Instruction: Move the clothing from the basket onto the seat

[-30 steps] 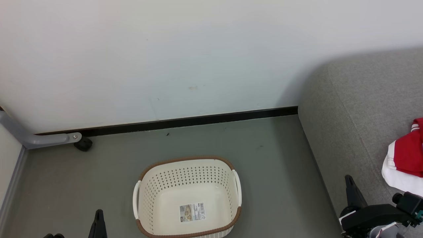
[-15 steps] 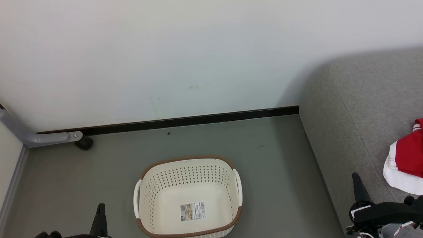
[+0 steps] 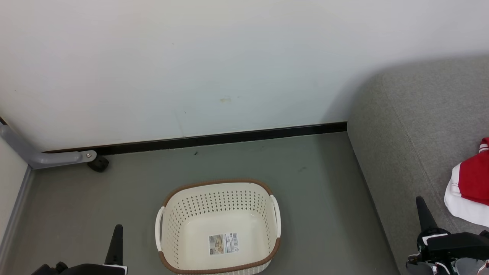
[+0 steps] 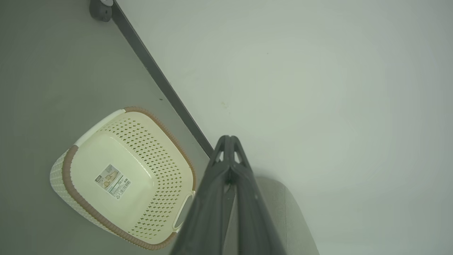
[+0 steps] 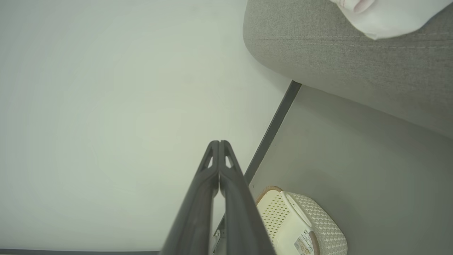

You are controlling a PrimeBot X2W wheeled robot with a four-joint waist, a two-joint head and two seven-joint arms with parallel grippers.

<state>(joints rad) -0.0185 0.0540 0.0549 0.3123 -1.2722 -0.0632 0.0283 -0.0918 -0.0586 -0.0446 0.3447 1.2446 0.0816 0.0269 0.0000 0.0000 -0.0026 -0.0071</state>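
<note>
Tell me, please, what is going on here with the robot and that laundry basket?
The robot's job is moving clothing from a basket to a sofa, and it looks done. The basket stands on the floor, holding just a label sticker. The red and white clothing lies on the grey sofa. The left fingers, beside the basket, and the right fingers, by the sofa's edge, are shut and hold nothing.

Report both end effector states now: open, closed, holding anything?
Left end effector: closed, holding nothing.
Right end effector: closed, holding nothing.
</note>
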